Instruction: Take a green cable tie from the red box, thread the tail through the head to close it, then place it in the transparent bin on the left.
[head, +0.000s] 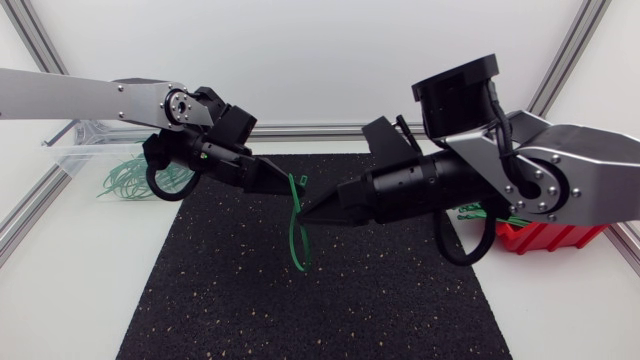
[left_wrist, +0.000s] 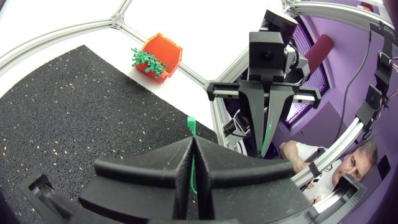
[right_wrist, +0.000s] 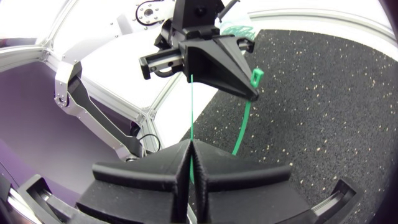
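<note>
The threading step is in hand, not yet done. Both my claws meet above the middle of the mat (head: 380, 300), and the tie (head: 293, 238) is strung between them, clear of the mat's surface. My left claw (head: 287, 183) is pinched fully closed on the strap just below the head (right_wrist: 255, 76), which sticks out past its fingertips, pointing up and away from the mat. My right claw (head: 306, 210) is likewise clamped tight, on the thin tail (right_wrist: 191, 118). The tail runs straight out from its tips towards the body of the left claw, beside the head rather than into it.

Between the two grips the strap bows down in a narrow loop, its long axis running from the claws towards the mat's near edge.

Next, I judge, the tail tip must be swung across and lined up with the head's slot, then pushed through. The bin (head: 75, 150) waits off the mat's far left corner and the box (head: 540, 237) off its right edge.
</note>
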